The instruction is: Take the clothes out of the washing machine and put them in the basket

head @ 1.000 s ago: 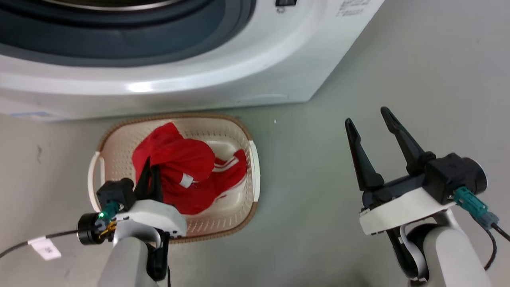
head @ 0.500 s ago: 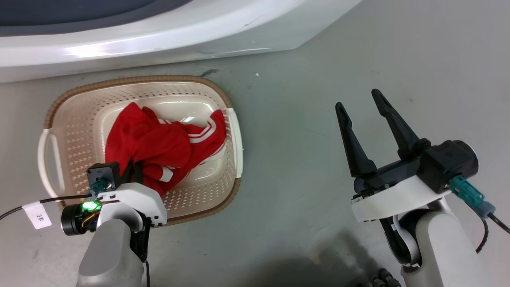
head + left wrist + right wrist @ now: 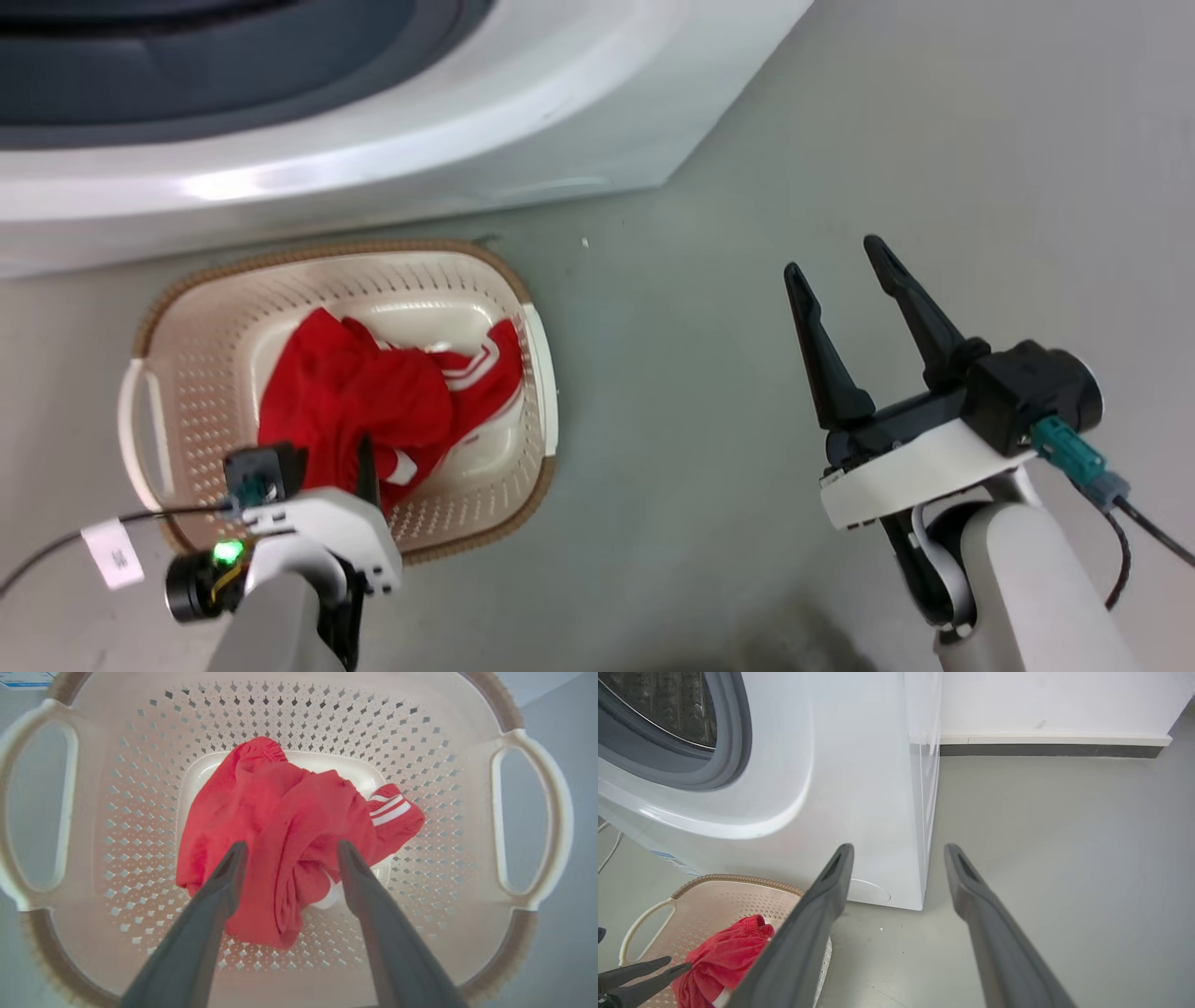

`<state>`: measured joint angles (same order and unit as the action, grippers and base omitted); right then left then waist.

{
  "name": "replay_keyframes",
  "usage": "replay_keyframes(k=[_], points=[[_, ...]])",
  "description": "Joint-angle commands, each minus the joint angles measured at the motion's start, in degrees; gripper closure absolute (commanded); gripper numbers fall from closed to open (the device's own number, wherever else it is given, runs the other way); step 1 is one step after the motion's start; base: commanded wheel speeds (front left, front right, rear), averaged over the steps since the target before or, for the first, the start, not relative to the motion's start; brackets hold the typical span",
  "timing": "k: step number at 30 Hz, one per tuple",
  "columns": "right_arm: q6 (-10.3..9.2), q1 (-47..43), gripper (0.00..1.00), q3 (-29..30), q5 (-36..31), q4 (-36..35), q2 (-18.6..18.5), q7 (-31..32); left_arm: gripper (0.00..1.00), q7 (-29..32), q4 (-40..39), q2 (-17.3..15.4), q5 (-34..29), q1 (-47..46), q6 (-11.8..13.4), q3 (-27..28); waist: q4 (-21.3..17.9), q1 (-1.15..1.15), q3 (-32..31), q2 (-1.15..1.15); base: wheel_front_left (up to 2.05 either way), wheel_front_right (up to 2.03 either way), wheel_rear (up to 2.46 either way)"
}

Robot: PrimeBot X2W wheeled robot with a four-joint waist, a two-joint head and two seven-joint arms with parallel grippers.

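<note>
Left fingers (image 3: 208, 905): spread apart, released, gripping nothing; poised over the red clothes (image 3: 280, 826), one finger to each side of the heap's near fold. Tip contact with the fabric cannot be told.
Right fingers (image 3: 822, 364): spread apart, empty, held over bare floor (image 3: 672, 392), well apart from the basket.
Clothes: bunched in the bottom of the basket (image 3: 289, 714), white-striped hem toward one handle, all fabric inside the rim.
Washing machine (image 3: 523, 121): just behind the basket; grey gasket (image 3: 740, 742) and part of the steel drum (image 3: 658, 704) show. Whether a garment is inside cannot be told.
Step in hand: judged to be the release over the basket; withdrawal comes next.
Fault 1: fabric snags on a left fingertip during lift. Cause: loose folds between the fingers. Effect: a garment drags over the rim.
Fault 2: left arm strikes the basket wall. Cause: fingers close to the near wall. Effect: the light basket shifts or tips.
Surroundings: tagged cable (image 3: 112, 553) trailing from the left wrist beside the basket's near rim; it could catch there.
Obstruction: the basket sits before the machine front, so a low reach to the drum passes over it.
</note>
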<state>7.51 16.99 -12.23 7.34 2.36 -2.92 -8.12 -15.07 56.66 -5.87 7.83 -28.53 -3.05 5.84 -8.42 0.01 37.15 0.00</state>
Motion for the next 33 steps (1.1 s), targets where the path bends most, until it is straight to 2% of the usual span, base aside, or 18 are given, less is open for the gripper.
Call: replay_keyframes(k=[1,2,10,14,18,26,28,33], points=[[-0.04,-1.50,0.00,0.23,-0.19,0.73,0.08,-0.11,0.00,-0.14,-0.54,0.65,0.60,1.88,-0.32,0.45,1.23,-0.01,-6.28,0.00,0.00,0.00,0.00],[-0.04,-1.50,0.00,0.23,-0.19,0.73,0.08,-0.11,0.00,-0.14,-0.54,0.65,0.60,1.88,-0.32,0.45,1.23,-0.01,-6.28,0.00,0.00,0.00,0.00],[-0.04,-7.02,0.00,2.17,-1.24,2.39,0.08,1.62,0.00,-0.15,-3.45,2.72,2.91,9.74,-0.67,1.93,3.85,-0.01,-19.87,0.00,0.00,0.00,0.00],[-0.04,-10.06,0.00,3.34,-1.56,1.89,0.08,3.03,0.00,-0.14,-6.23,3.00,2.92,13.33,-0.05,0.22,5.19,-0.01,-25.29,0.00,0.00,0.00,0.00],[-0.04,-12.19,0.00,4.06,-1.78,0.43,0.08,4.25,0.00,-0.15,-10.52,3.02,5.01,15.31,0.87,-3.07,6.46,-0.01,-28.10,0.00,0.00,0.00,0.00],[-0.04,-15.00,0.00,6.64,-1.88,-1.98,0.09,5.99,0.00,-0.15,-25.87,3.00,5.30,17.55,4.01,-8.35,8.60,-0.01,-31.23,0.00,0.00,0.00,0.00],[-0.04,-15.41,0.00,7.27,-1.86,-2.55,0.09,6.28,0.00,-0.14,-31.93,3.01,4.55,18.17,4.64,-9.44,8.98,-0.01,-32.34,0.00,0.00,0.00,0.00],[-0.04,-16.84,0.00,7.76,-1.60,-2.41,0.09,6.55,0.00,-0.14,-39.53,3.00,2.09,19.62,4.96,-10.85,9.15,-0.01,-34.76,0.00,0.00,0.00,0.00]])
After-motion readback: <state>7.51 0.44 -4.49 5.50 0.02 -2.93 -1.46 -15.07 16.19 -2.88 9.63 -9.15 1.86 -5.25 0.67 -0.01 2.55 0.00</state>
